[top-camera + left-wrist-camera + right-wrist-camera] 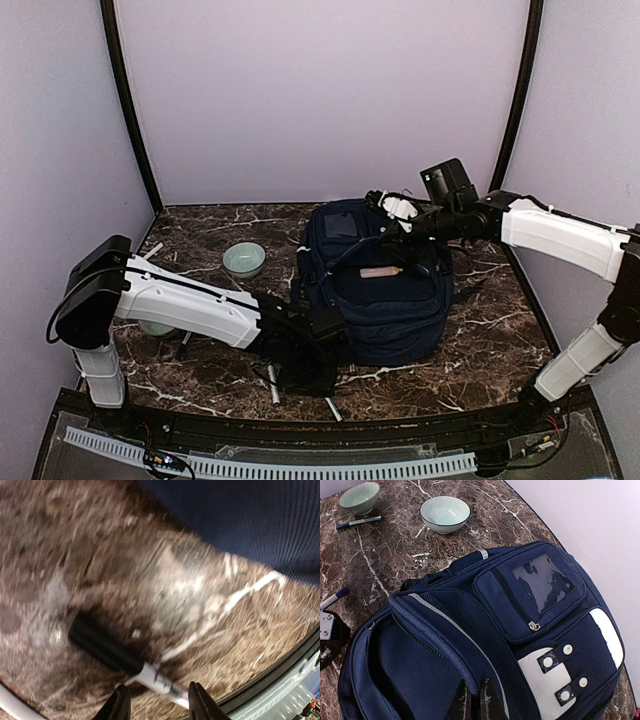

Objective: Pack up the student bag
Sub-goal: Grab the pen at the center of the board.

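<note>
Right gripper (474, 701), fingers shut, at open rim of large navy-blue fabric student bag (545, 630), lying mid-table, right of centre; fabric pinch unclear. Left gripper (159, 702), fingers apart, tips just in view, over blurred black-capped white marker (107, 647).

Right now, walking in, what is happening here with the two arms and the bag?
The right fingers are shut on the rim of the student bag, apparently holding its main compartment open. The left fingers are open, low over the table beside the bag, with the white end of a black-capped marker lying between them, not yet gripped. That view is blurred.
</note>
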`<act>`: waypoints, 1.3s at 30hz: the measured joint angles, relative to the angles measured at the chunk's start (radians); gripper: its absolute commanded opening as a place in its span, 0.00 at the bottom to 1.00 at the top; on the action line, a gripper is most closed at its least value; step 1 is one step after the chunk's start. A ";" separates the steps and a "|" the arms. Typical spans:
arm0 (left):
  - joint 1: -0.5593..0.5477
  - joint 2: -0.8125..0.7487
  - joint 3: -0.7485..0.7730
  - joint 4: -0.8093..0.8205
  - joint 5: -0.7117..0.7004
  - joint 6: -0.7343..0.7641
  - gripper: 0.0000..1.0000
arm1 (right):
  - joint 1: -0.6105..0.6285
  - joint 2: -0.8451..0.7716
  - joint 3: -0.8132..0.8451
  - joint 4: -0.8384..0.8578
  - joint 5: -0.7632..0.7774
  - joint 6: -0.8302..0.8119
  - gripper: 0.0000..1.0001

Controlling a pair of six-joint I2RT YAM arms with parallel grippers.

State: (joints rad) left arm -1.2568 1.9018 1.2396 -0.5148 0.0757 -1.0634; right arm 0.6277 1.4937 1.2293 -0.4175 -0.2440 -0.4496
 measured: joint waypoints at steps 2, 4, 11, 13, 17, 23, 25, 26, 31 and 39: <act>0.006 0.018 0.025 -0.011 -0.006 0.004 0.37 | 0.000 -0.002 -0.005 0.003 0.000 0.000 0.00; 0.011 0.040 0.055 -0.032 -0.015 0.013 0.34 | 0.000 -0.005 -0.008 0.004 -0.001 0.000 0.00; 0.029 0.102 0.171 -0.180 -0.052 0.122 0.23 | 0.000 -0.018 -0.026 0.015 0.002 0.003 0.00; 0.031 0.118 0.203 -0.233 -0.069 0.164 0.22 | 0.000 -0.018 -0.026 0.015 0.004 0.003 0.00; 0.033 0.139 0.257 -0.324 -0.117 0.261 0.21 | -0.001 -0.018 -0.026 0.018 0.006 0.003 0.00; 0.042 0.144 0.312 -0.390 -0.150 0.404 0.31 | -0.002 -0.018 -0.029 0.023 0.018 0.003 0.00; 0.043 0.148 0.333 -0.420 -0.153 0.421 0.37 | -0.004 -0.019 -0.033 0.028 0.020 0.003 0.00; 0.043 0.150 0.341 -0.433 -0.153 0.422 0.39 | -0.004 -0.019 -0.034 0.029 0.020 0.003 0.00; 0.043 0.150 0.348 -0.444 -0.124 0.360 0.43 | -0.004 -0.019 -0.037 0.029 0.019 0.003 0.00; 0.041 0.145 0.283 -0.399 -0.106 0.240 0.36 | -0.004 -0.019 -0.039 0.029 0.015 0.003 0.00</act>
State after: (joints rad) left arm -1.2156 2.0472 1.5223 -0.9134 -0.0307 -0.8234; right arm 0.6235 1.4750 1.1908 -0.3885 -0.2291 -0.4465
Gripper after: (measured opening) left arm 0.404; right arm 0.036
